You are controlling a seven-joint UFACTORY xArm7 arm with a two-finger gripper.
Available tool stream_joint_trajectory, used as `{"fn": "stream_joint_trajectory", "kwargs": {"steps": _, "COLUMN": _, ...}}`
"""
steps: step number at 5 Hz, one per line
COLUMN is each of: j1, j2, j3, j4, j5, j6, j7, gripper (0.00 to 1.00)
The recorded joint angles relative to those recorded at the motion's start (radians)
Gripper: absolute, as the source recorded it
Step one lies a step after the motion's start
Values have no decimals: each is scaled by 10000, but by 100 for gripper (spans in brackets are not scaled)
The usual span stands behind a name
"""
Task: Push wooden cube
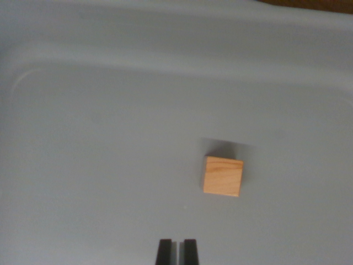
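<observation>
While my wrist camera looks down, my end effector (176,251) shows only as two dark fingertips (164,252) at the bottom edge of the view, standing side by side with just a thin slit of grey between them, so it is nearly closed and grips nothing. Beyond them lies the wooden cube (223,176), a little toward the wrist view's right of the fingertips and clearly apart from them, with bare surface in between. It rests flat on a pale grey tray (99,138), its light, grained top face toward me and a soft shadow falling on its far side. Along the top and the wrist view's left, the grey surface curves up into a rounded rim. At the top corner on the wrist view's right, a sliver of brown tabletop (311,4) shows past that rim.
</observation>
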Motion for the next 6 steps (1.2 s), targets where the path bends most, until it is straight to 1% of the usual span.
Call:
{"fn": "stream_joint_trajectory", "kwargs": {"steps": 1, "j1": 0, "j2": 0, "j3": 0, "j4": 0, "j5": 0, "j6": 0, "j7": 0, "gripper": 0}}
{"fn": "stream_joint_trajectory", "kwargs": {"steps": 2, "j1": -33, "j2": 120, "j3": -41, "j4": -317, "j5": -9, "j6": -410, "j7": -5, "gripper": 0}}
{"fn": "stream_joint_trajectory", "kwargs": {"steps": 3, "j1": -33, "j2": 120, "j3": -41, "j4": -317, "j5": -9, "j6": -410, "j7": -5, "gripper": 0}}
{"fn": "stream_joint_trajectory", "kwargs": {"steps": 4, "j1": -68, "j2": 247, "j3": -84, "j4": -650, "j5": -18, "j6": -842, "j7": -9, "gripper": 0}}
{"fn": "stream_joint_trajectory", "kwargs": {"steps": 5, "j1": -68, "j2": 247, "j3": -84, "j4": -650, "j5": -18, "j6": -842, "j7": -9, "gripper": 0}}
{"fn": "stream_joint_trajectory", "kwargs": {"steps": 6, "j1": -102, "j2": 372, "j3": -126, "j4": -979, "j5": -28, "j6": -1268, "j7": -14, "gripper": 0}}
